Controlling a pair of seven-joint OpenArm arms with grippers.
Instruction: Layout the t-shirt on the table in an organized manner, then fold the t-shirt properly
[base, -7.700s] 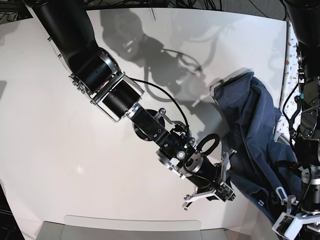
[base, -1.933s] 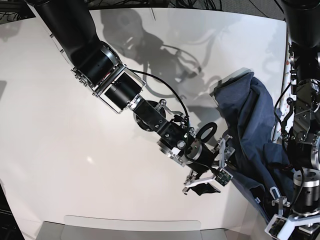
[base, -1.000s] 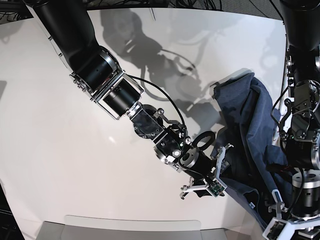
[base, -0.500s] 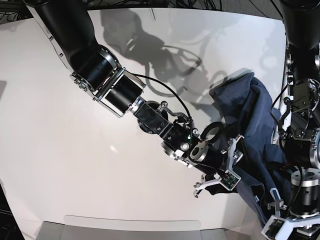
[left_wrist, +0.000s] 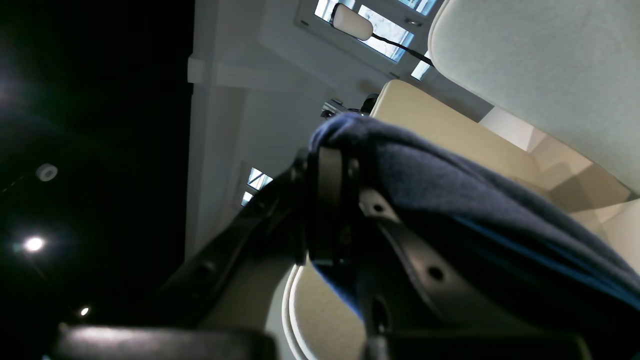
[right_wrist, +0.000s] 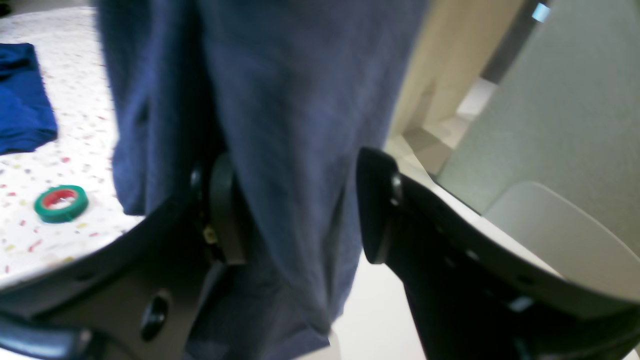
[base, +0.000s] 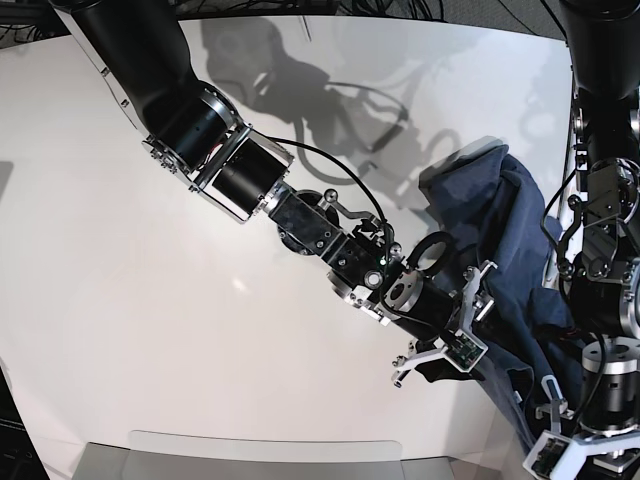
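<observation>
Both grippers work at the lower right: the left gripper (left_wrist: 330, 210) is pinched tight on the t-shirt (base: 500, 260), while the right gripper (right_wrist: 295, 210) straddles hanging cloth, jaws apart. Farther up, fabric hangs bunched over the table (base: 150, 300); a thin bite could slip.

shirt (base: 505, 250): I see dark navy, heathered
table (base: 120, 260): plain white
tape roll (right_wrist: 61, 202): green, red inside
side surface (right_wrist: 75, 100): white, coloured speckles
</observation>
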